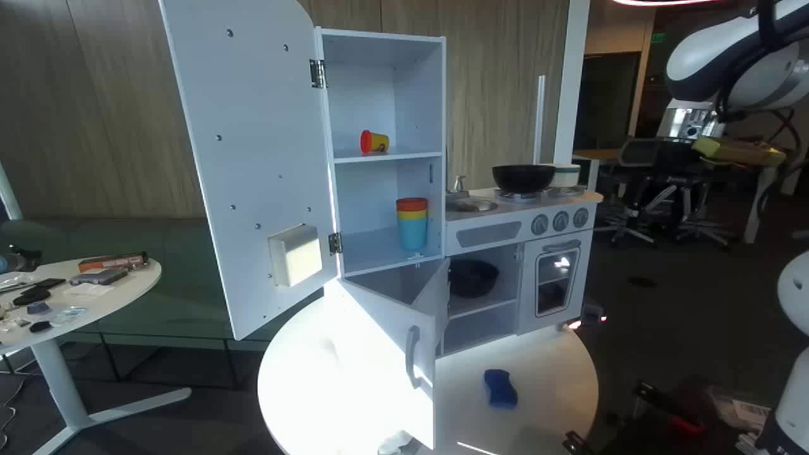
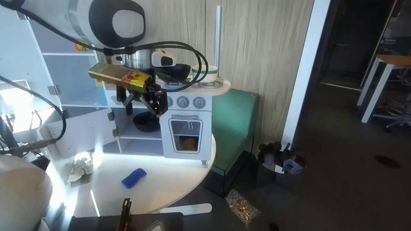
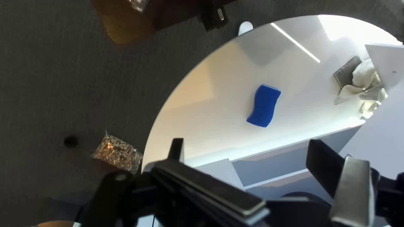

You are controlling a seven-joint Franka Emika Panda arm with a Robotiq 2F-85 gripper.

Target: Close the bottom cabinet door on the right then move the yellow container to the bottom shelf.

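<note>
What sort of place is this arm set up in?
Likely an office or lab rather than a home: in an exterior view, a green exit sign and an office-style chair show in the background, behind a white toy kitchen.

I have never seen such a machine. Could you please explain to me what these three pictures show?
The machine is a single robot arm ending in a two-fingered claw. Two pictures come from cameras outside the robot; the wrist view comes from a camera on the arm itself, looking past the claw at the round white table. On that table stands a toy kitchen; in front of it lies a blue sponge. The small yellow container lies on its side on an upper shelf. The claw is open and holds nothing.
</note>
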